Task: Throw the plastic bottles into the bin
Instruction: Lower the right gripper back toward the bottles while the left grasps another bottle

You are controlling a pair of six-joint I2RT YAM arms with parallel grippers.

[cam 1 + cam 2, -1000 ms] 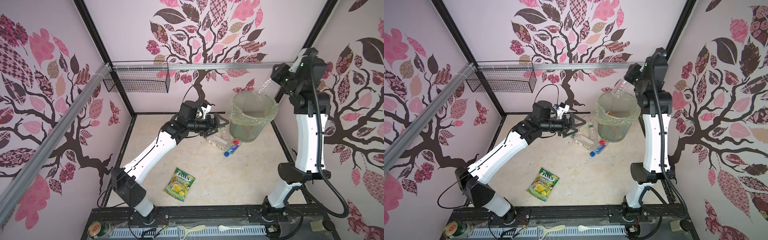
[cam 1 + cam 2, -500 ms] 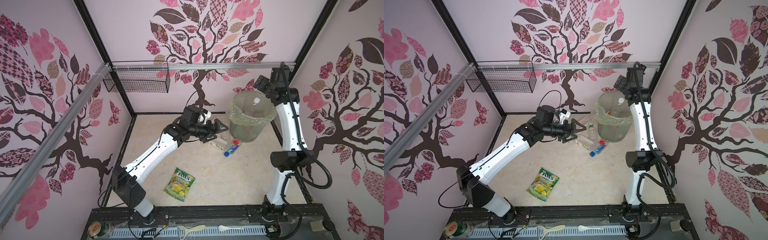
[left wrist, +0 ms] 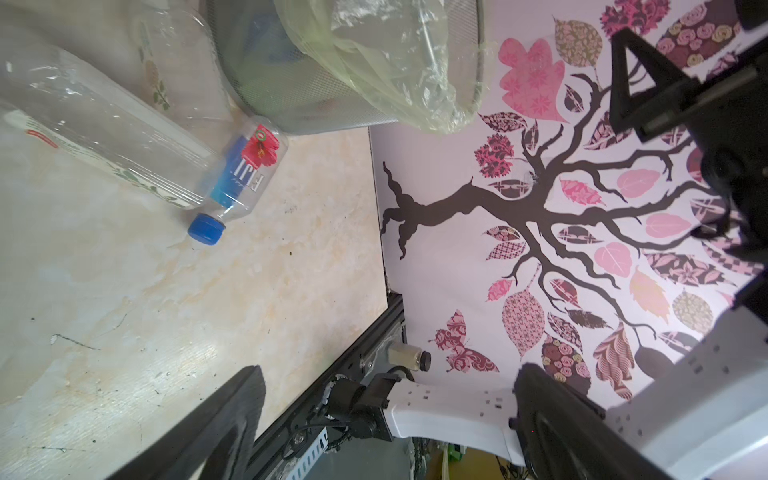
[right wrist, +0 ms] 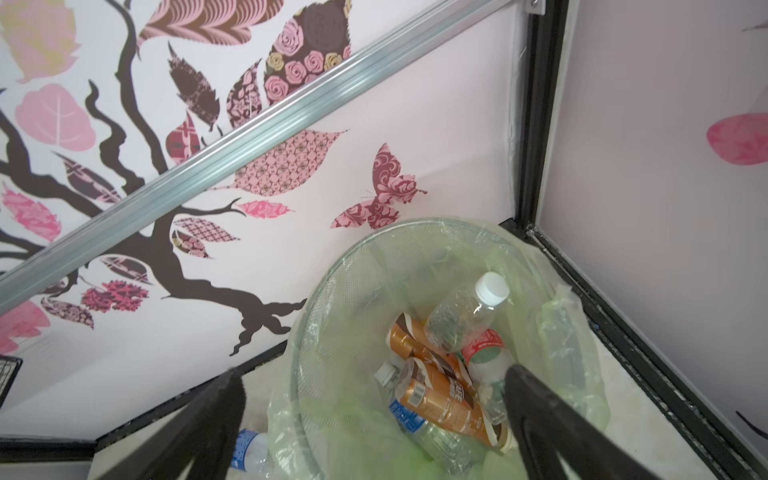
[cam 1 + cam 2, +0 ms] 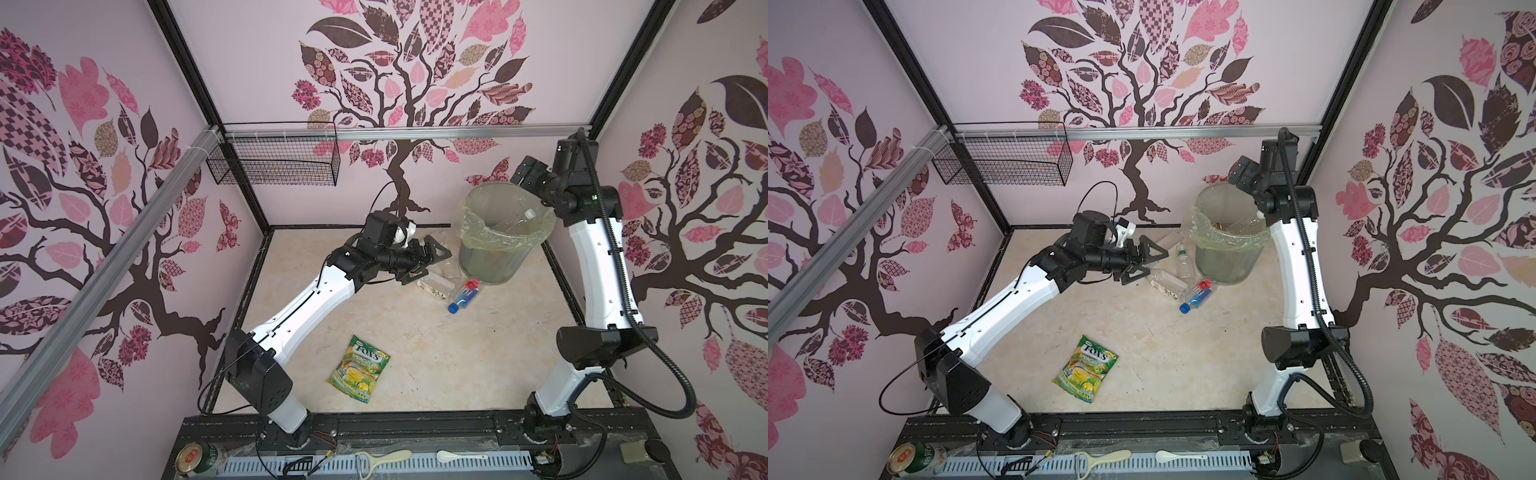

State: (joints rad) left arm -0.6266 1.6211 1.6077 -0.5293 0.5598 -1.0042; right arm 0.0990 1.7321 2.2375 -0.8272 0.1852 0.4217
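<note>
My left claw (image 5: 430, 262) hangs with its jaws spread wide and nothing between them, high above the bench, short of the bottles (image 3: 104, 124) lying at the foot of the bin (image 5: 478, 235). There is a Fiji bottle (image 5: 462, 293) with a blue cap, a bigger clear bottle (image 5: 434, 286) touching it, and a green-capped one (image 5: 1185, 266) nearer the bin. My right claw (image 5: 524, 173) sits over the rim, jaws apart and empty, and its wrist view looks down on a white-capped bottle (image 4: 465, 309) and two brown-labelled ones (image 4: 436, 395) inside. I judge these empties light, thin-walled and slick. They will likely dent under a hard squeeze and roll if nudged, so I'd take the Fiji bottle across its body, square to its length, not by the cap. The bench is smooth, pale and marbled, giving little friction. A candy bag (image 5: 359, 368) lies well apart from the bottles, a wire basket (image 5: 274, 164) hangs on the far wall, and the bin stands tight in a corner.
</note>
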